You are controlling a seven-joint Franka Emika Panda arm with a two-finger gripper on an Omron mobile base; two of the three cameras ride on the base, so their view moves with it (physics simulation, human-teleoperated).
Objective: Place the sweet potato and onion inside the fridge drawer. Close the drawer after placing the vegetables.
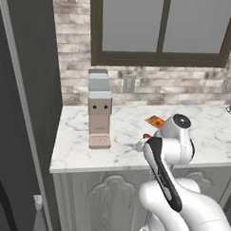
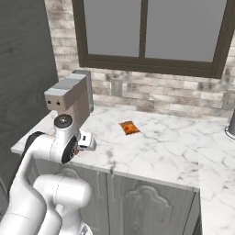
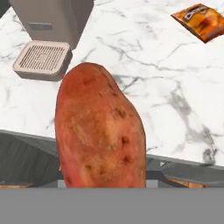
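White marble counter (image 1: 82,149) runs along a brick wall (image 1: 185,85) under a dark-framed window (image 1: 164,29), with pale grey cabinet doors (image 1: 109,202) below its front edge. Dark tall panelling stands at the far left of the left base view.

Over the front part of that counter, the arm's wrist is bent down and the gripper (image 2: 79,148) is raised well above the marble near the edge. Its fingers are drawn in narrow around the sweet potato (image 3: 99,129). In the hand view the root stands upright right in front of the camera, rising from between the fingers, reddish-orange with small dark spots, and it hides the fingertips themselves. It is clear of the marble. In the left base view only a small red sliver of it shows beside the wrist (image 1: 147,136).

Beyond the hand and a little to its left stands a coffee machine (image 1: 99,107), a tall box in grey and tan, with its square drip grate (image 3: 42,58) at the foot, near the root but apart from it. Farther ahead of the hand and off to its right lies a flat orange snack packet (image 2: 129,127) on the marble, well apart from the gripper. Wall outlets (image 1: 129,83) sit in the brick behind the machine. At the far right edge of the counter a dark rounded thing (image 2: 231,124) shows partly; what it is cannot be told.
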